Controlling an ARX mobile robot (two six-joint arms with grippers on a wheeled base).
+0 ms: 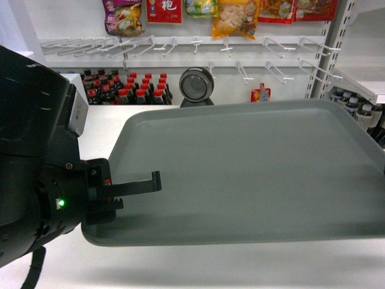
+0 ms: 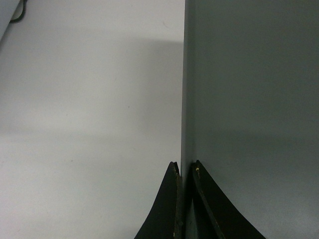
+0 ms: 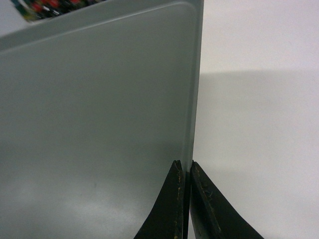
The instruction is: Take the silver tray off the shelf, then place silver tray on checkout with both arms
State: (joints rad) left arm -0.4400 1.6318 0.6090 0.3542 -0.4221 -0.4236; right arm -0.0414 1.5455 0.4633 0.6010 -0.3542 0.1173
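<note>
Held above the counter, silver tray (image 1: 252, 168) long axis left-right, both arms' fingers (image 2: 172, 209) pinching opposite short rims

Shop: snack packets (image 1: 237, 17) on wall pegs (image 1: 271, 45), red-capped bottles (image 1: 129, 87) in rows, scanner (image 1: 196, 85) on white counter (image 1: 108, 120).

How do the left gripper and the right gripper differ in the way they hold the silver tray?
The left gripper clamps the silver tray's left rim; the right gripper clamps its right rim. The left gripper shows in the head view; the right gripper does not. Both are shut on a thin edge above the white counter.
</note>
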